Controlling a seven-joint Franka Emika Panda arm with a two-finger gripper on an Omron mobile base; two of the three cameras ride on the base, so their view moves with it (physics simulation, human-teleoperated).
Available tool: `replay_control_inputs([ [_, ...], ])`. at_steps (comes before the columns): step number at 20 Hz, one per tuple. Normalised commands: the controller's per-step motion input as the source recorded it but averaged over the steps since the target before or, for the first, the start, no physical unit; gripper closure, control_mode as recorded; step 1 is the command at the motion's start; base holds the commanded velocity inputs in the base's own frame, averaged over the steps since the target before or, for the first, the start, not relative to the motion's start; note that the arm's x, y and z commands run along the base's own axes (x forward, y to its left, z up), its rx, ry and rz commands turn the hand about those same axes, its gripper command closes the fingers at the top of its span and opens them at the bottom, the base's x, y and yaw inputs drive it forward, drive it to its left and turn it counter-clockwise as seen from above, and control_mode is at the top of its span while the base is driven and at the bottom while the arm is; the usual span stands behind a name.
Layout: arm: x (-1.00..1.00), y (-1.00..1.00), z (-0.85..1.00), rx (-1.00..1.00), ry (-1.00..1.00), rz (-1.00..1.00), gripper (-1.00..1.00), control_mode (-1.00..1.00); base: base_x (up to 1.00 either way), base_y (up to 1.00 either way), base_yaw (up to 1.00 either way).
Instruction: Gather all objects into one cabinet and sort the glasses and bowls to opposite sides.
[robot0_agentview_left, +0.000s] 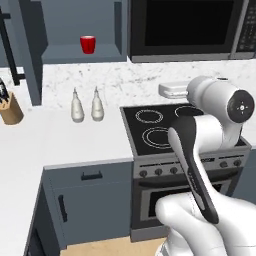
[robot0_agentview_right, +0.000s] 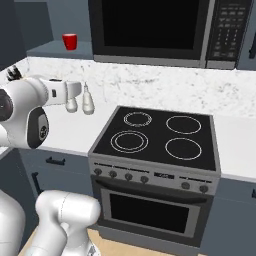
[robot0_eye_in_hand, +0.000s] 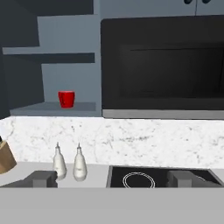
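A glossy red glass (robot0_agentview_left: 87, 44) (robot0_agentview_right: 70, 41) (robot0_eye_in_hand: 66, 99) stands upright on the blue-grey shelf of the open wall cabinet (robot0_agentview_left: 100, 53) (robot0_eye_in_hand: 83, 106), left of the microwave. My gripper (robot0_eye_in_hand: 112, 179) is open and holds nothing; its fingertips (robot0_eye_in_hand: 43, 178) stand wide apart. It hangs above the counter near the stove's left edge, well below and in front of the red glass. The bowls are out of view.
Two white bottles (robot0_agentview_left: 76, 106) (robot0_agentview_left: 97, 105) stand on the counter under the cabinet. A knife block (robot0_agentview_left: 10, 107) sits at far left. The cabinet door (robot0_agentview_left: 30, 50) hangs open on the left. The stove (robot0_agentview_right: 160, 137) and microwave (robot0_agentview_right: 150, 27) lie to the right.
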Motion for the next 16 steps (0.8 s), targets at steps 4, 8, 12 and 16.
replay_control_inputs([
  [4, 0.00, 0.00, 0.00, 0.00, 0.00, 0.00, -1.00, 1.00, 0.39, 0.47, 0.04],
  [8, 0.00, 0.00, 0.00, 0.00, 0.00, 0.00, -1.00, 1.00, 0.02, 0.00, 0.00],
  [12, 0.00, 0.00, 0.00, 0.00, 0.00, 0.00, -1.00, 1.00, 0.39, 0.17, -0.06],
  [16, 0.00, 0.00, 0.00, 0.00, 0.00, 0.00, -1.00, 1.00, 0.07, 0.14, -0.02],
])
